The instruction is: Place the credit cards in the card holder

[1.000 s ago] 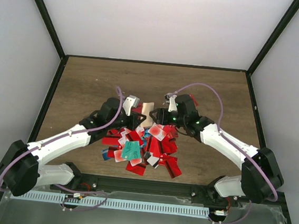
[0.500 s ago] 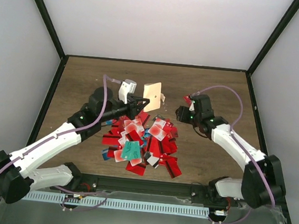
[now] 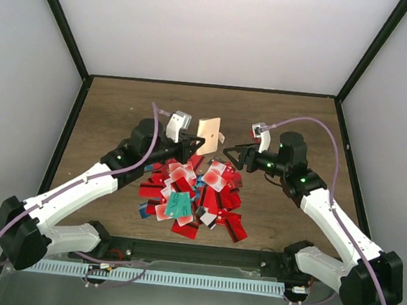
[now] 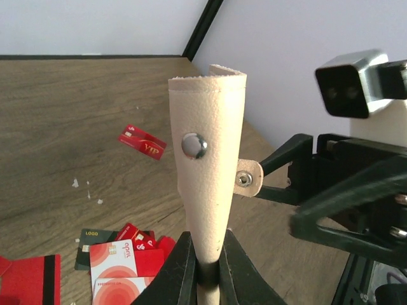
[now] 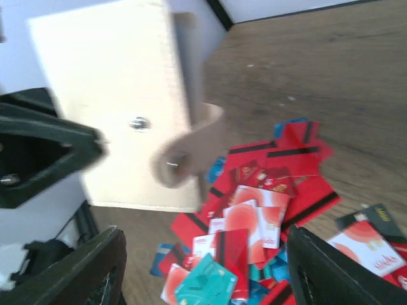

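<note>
My right wrist view is smeared. The card holder (image 5: 121,108) fills its upper left as a pale blur, and I can only just pick out a snap stud (image 5: 138,123) and a curled strap tab (image 5: 191,149) on it. No view shows me whether a card sits inside the sleeve: the left wrist camera sees it edge-on, and its lower end is buried in the claw. The credit cards (image 3: 192,195) lie in a heap that runs off the bottom edge of both wrist views.

The left gripper (image 3: 195,146) is pinched on the holder's lower end and holds it upright in the air, above the table (image 3: 121,108) and past the far side of the heap. The left arm reaches forward and inward with its wrist raised.

The right gripper (image 3: 230,155) is spread wide with nothing between its fingers (image 5: 82,270). It points at the holder from just beside it, tips near the strap, and I cannot tell whether they touch. The right arm stretches forward, forearm angled inward.

One red card (image 4: 142,141) lies alone on the wood, well beyond the left claw.
</note>
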Available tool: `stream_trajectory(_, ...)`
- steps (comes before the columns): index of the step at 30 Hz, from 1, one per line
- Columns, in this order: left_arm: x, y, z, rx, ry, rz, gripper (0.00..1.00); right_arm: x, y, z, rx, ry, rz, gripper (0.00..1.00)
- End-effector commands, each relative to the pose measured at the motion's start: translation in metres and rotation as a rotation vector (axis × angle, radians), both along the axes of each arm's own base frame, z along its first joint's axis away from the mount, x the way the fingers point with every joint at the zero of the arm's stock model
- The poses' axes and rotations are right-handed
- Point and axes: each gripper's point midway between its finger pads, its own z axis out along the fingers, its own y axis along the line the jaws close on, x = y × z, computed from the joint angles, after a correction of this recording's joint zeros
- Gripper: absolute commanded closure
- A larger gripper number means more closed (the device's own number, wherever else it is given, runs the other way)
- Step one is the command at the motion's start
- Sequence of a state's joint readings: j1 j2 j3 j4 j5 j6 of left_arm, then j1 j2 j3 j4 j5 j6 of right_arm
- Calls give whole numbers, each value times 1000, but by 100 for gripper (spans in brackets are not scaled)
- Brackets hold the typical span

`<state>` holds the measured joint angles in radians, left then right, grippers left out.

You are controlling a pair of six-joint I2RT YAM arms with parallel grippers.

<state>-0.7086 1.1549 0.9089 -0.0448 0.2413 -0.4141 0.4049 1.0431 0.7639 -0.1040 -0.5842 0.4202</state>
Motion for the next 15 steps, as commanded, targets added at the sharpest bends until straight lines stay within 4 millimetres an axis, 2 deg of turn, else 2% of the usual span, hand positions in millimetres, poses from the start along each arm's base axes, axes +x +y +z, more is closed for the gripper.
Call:
stream_trajectory(1, 0, -9, 0, -17, -12, -36, 96, -23, 21, 29, 99, -64, 196, 28)
stream_trajectory(7, 0, -15, -6, -27, 8, -59, 96, -1, 21, 22, 69, -22, 118, 29)
stream_trajectory(15, 3, -19, -16, -17, 18, -71, 96, 17, 23, 11, 52, -2, 81, 44)
